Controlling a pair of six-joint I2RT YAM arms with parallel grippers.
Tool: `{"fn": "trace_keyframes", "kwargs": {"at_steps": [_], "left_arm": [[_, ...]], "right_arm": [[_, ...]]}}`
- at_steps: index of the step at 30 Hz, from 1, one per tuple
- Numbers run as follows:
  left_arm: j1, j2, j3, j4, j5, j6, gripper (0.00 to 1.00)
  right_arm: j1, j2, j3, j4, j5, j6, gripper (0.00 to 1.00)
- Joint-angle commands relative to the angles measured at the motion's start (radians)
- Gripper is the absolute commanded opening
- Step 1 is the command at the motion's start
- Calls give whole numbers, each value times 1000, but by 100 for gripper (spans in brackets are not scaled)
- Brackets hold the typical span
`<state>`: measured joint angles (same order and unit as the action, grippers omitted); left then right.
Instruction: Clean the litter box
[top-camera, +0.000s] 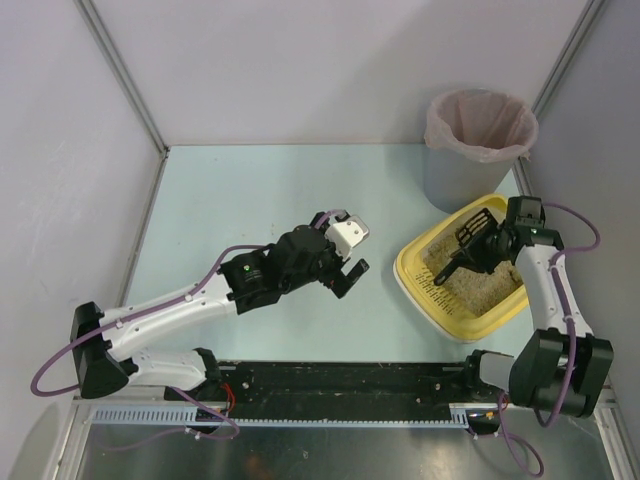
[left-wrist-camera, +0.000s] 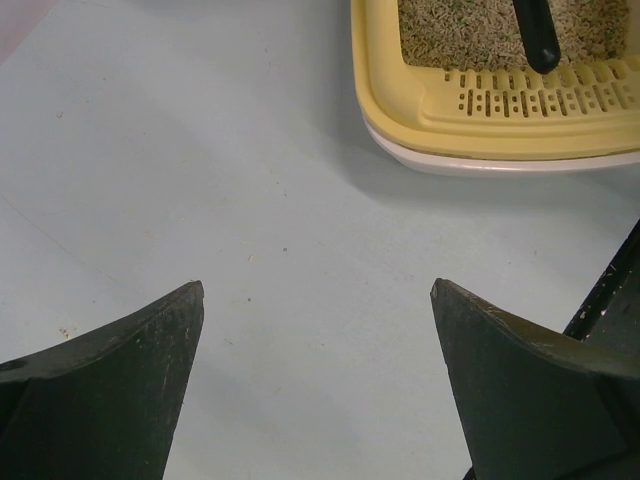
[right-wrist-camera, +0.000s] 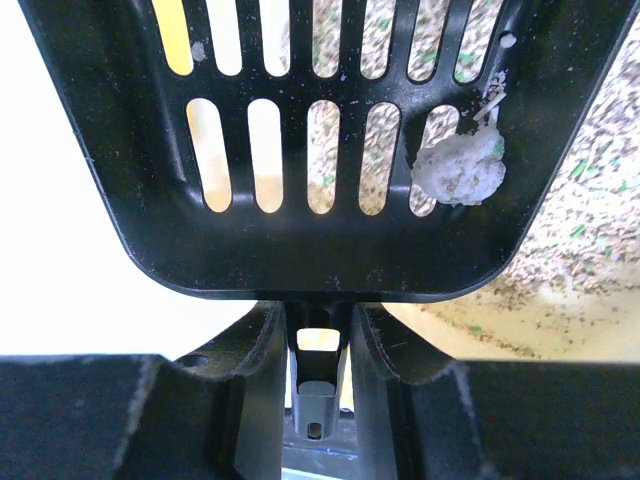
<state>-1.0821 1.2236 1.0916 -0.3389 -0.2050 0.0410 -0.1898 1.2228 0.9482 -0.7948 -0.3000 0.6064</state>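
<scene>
The yellow litter box (top-camera: 418, 287) sits at the table's right, beige litter inside; its slotted rim (left-wrist-camera: 500, 110) shows in the left wrist view. My right gripper (top-camera: 497, 243) is shut on the handle of a black slotted scoop (top-camera: 468, 240), held tilted over the litter. In the right wrist view the scoop (right-wrist-camera: 320, 245) carries a white clump (right-wrist-camera: 460, 168) at its right side, with the gripper (right-wrist-camera: 318, 322) clamped on the handle below. My left gripper (top-camera: 357, 253) hovers open over bare table left of the box, nothing between its fingers (left-wrist-camera: 150, 350).
A grey round bin (top-camera: 478, 160) with a pink liner stands behind the litter box at the back right. Grey walls enclose the table on three sides. A black rail (top-camera: 330, 385) runs along the near edge between the arm bases.
</scene>
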Motion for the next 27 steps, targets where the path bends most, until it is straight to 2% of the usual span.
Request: {"fn": "trace_keyframes", "kwargs": {"at_steps": [1, 7, 11, 18, 22, 27], "left_arm": [[-6, -9, 2, 29, 16, -1, 100], [-6, -7, 5, 29, 61, -20, 100], [-6, -4, 8, 29, 85, -30, 100], [-6, -16, 7, 29, 72, -29, 100], [-6, -19, 7, 29, 72, -29, 100], [-6, -7, 8, 31, 79, -30, 100]], "right_arm": [[29, -88, 21, -47, -16, 36, 0], [39, -200, 75, -159, 38, 62, 0], [56, -200, 158, -220, 38, 64, 0], [82, -106, 383, -279, 53, 53, 0], [81, 19, 510, -285, 44, 24, 0], [102, 177, 784, -302, 32, 13, 0]]}}
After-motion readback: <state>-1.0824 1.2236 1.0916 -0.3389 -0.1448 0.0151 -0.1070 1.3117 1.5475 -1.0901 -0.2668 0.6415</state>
